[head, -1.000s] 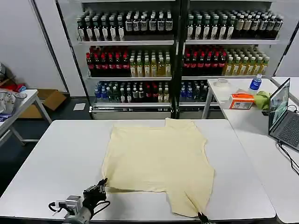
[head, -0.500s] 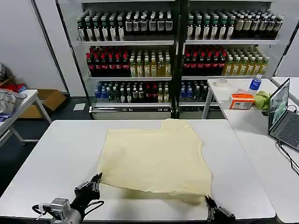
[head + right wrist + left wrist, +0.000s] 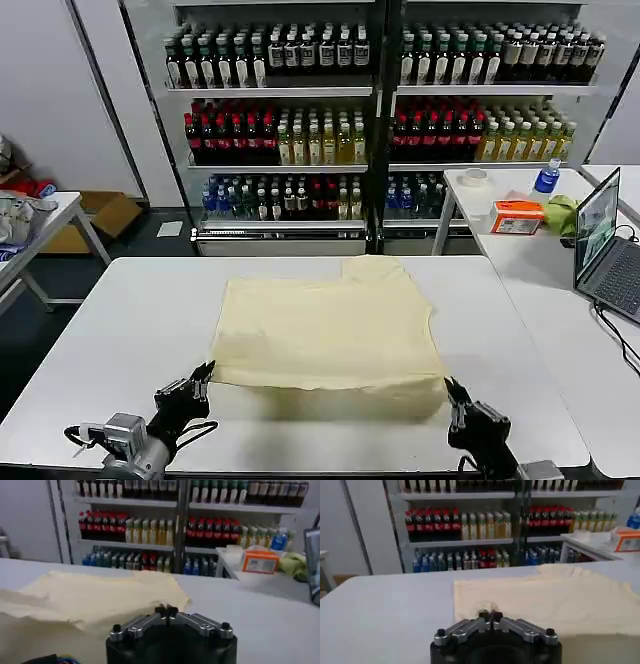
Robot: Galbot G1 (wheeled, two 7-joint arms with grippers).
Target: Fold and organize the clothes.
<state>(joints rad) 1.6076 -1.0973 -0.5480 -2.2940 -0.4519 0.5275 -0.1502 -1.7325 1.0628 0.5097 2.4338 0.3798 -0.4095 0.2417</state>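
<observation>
Head looks down; wrists look low across the shared T-shirt (image 3: pixel 330 335).

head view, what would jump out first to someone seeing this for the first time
The pale cream-yellow T-shirt lies across the middle of the white table, its near edge held up off the table. At that near edge sit the left gripper by the shirt's left corner and the right gripper by its right corner, both with fingertips together. Behind, shelves of bottles fill the back wall in dark, red and yellow rows.
</observation>
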